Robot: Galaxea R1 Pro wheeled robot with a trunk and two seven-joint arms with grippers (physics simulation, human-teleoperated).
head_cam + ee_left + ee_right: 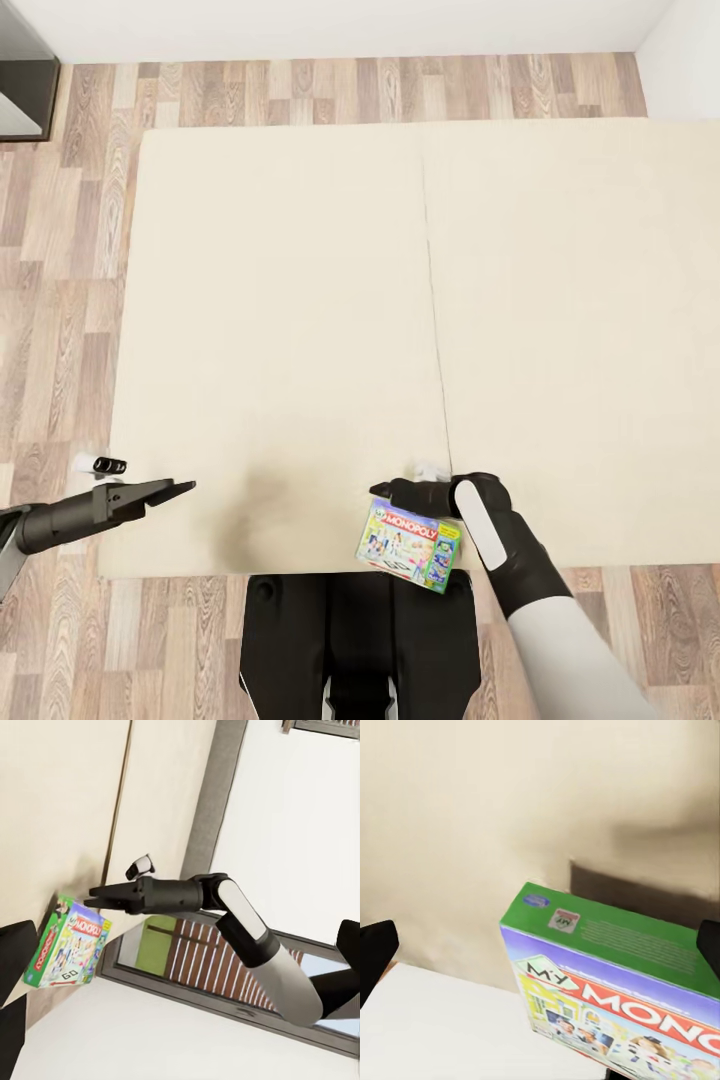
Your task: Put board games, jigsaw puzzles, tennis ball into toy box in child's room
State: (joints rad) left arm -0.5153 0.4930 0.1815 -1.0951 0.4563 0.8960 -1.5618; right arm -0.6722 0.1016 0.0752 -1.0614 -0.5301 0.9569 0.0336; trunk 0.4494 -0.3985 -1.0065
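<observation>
Monopoly board game point(410, 545) sits at the bed's point(300, 300) near edge, the right gripper point(385, 490) touching its top; jaws' grip, cannot tell. Right wrist view adds the box's green side. Left gripper point(185, 487), jaws wide open, hovers left, clear of it.

Wood-plank floor point(60, 300), white wall point(330, 25), dark shelf corner point(22, 95).

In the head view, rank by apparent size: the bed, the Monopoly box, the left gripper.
1. The bed, by far the largest.
2. Monopoly box and left gripper look roughly alike in extent; the gripper hangs above the bed, nearer the camera, so their order is unsure.
</observation>
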